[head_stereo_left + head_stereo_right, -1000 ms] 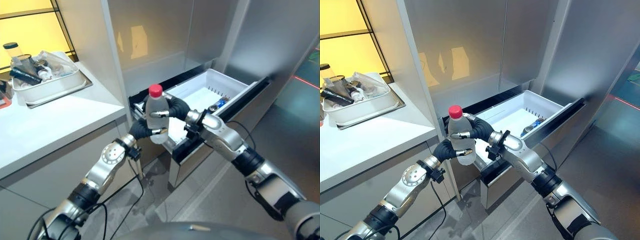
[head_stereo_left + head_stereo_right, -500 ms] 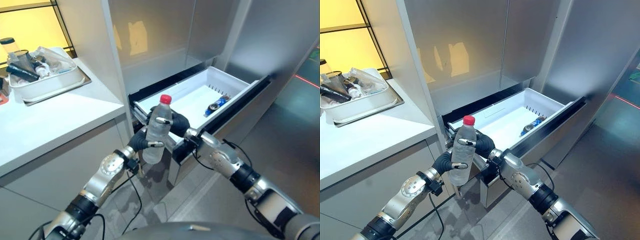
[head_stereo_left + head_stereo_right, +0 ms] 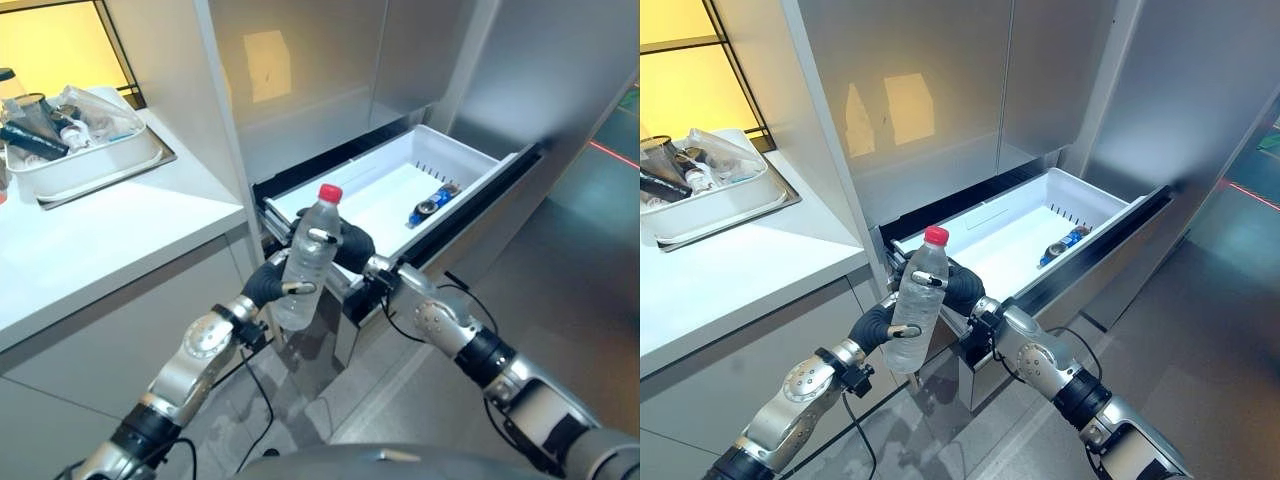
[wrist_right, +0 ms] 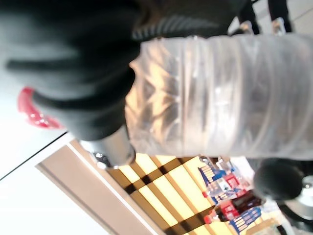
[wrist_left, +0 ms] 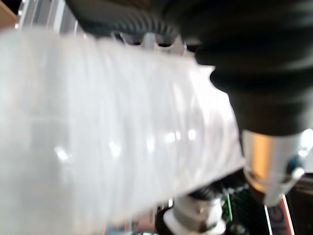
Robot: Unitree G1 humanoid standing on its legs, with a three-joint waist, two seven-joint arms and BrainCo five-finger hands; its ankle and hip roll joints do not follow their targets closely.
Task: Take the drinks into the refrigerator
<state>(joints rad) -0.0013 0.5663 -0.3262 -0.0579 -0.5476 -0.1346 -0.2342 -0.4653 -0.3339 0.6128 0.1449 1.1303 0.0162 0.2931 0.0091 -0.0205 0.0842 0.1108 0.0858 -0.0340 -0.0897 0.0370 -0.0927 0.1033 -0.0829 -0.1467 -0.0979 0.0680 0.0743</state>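
Lowered and drawn back from the drawer over the last second: bottle (image 3: 304, 262), previously upright and higher, now tilted with its red cap toward the fridge, held in front of the drawer's near corner rather than over it.

Largest to smallest: steel fridge (image 3: 940, 110) with doors closed; white bench (image 3: 90, 250) on the left carrying a tray (image 3: 715, 215) of further items; white pull-out drawer (image 3: 400, 180) standing open, with one small blue can (image 3: 428, 205) already lying inside near the front wall.

Gripped by the right hand only: left hand (image 3: 268, 283) spread open beside the lower body of the bottle, right hand (image 3: 345, 248) curled round its upper part just below the neck, seemingly mid hand-over.

Judged progress: one drink apparently stowed, this bottle not yet inside, more possibly waiting in the tray. Left to do: carry over the rim, lay down, release.
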